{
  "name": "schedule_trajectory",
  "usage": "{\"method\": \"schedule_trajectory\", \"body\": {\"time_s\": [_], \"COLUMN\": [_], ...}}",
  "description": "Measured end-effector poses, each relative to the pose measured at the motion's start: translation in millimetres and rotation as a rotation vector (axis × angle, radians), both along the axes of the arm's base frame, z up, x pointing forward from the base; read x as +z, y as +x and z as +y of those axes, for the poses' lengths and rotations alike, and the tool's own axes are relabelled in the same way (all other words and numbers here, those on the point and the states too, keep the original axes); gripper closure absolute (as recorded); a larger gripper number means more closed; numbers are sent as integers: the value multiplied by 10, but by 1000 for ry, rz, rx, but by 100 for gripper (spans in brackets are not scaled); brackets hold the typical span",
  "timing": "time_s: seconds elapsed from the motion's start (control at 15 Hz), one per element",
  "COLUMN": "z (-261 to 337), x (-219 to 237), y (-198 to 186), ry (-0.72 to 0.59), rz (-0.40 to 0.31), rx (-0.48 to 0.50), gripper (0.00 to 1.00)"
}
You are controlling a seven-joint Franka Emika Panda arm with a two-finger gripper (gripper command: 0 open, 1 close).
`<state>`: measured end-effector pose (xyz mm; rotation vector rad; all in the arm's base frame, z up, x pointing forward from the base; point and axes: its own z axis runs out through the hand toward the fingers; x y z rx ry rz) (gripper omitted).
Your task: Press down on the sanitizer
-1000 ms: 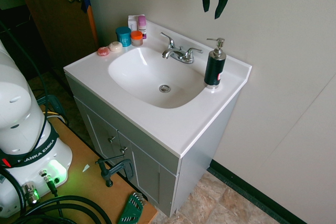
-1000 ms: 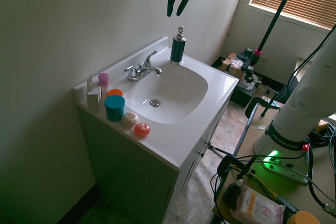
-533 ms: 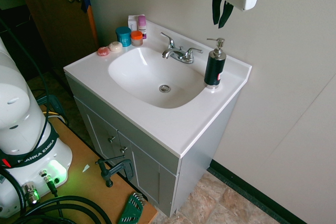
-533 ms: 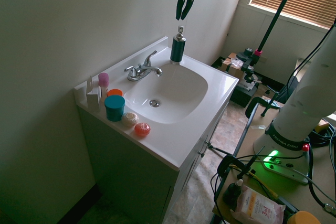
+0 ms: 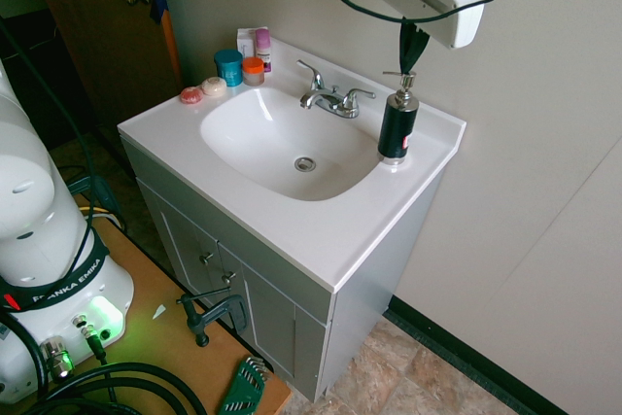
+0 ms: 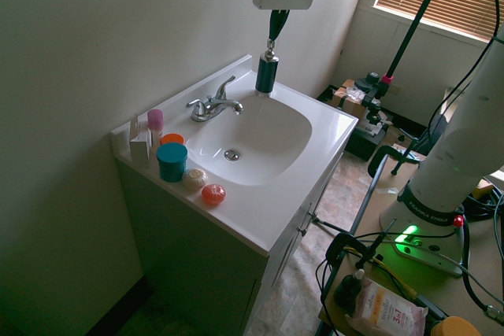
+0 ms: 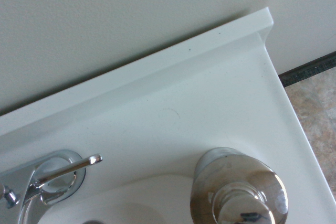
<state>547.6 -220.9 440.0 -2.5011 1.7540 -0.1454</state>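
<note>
Sanitizer: a black pump bottle [image 5: 397, 127] with a silver head and spout, upright on the back corner of the sink top, right of centre in the first exterior view and upper middle in the second exterior view [image 6: 266, 75]. A small red mark shows low on its side, and a white rim at its base.

End effector: the end effector [image 5: 410, 53] hangs straight above the bottle, upper right of the first exterior view, fingers pointing down and drawn together. Its tips are at the pump head; contact cannot be told. In the second exterior view it sits at the top centre [image 6: 273, 27], in line with the bottle below.

Wrist view: the shiny pump head [image 7: 241, 195] fills the lower right of the frame, seen from above. One lever of the faucet [image 7: 52, 179] is at the lower left, and the raised back edge of the sink top runs across the middle.

Desk: a white sink top [image 5: 321, 230] with an oval basin and a drain [image 5: 305, 164] near the middle of the first exterior view.

Faucet: chrome, two levers [image 5: 330, 96], on the back edge, just left of the bottle in the first exterior view.

Other items: a teal jar [image 5: 228, 66] and an orange jar [image 5: 253, 70] stand at the far left corner of the sink top, with two round soaps [image 5: 202, 90] beside them.
</note>
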Motion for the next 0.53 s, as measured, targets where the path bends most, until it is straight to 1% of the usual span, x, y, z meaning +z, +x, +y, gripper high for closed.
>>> {"method": "schedule_trajectory", "body": {"time_s": [0.2, 0.53], "z": [-32, -43], "x": [-9, -154], "y": [-7, 18], "ry": [8, 19], "rz": [-4, 16], "rx": [-4, -9], "gripper": [100, 100]}}
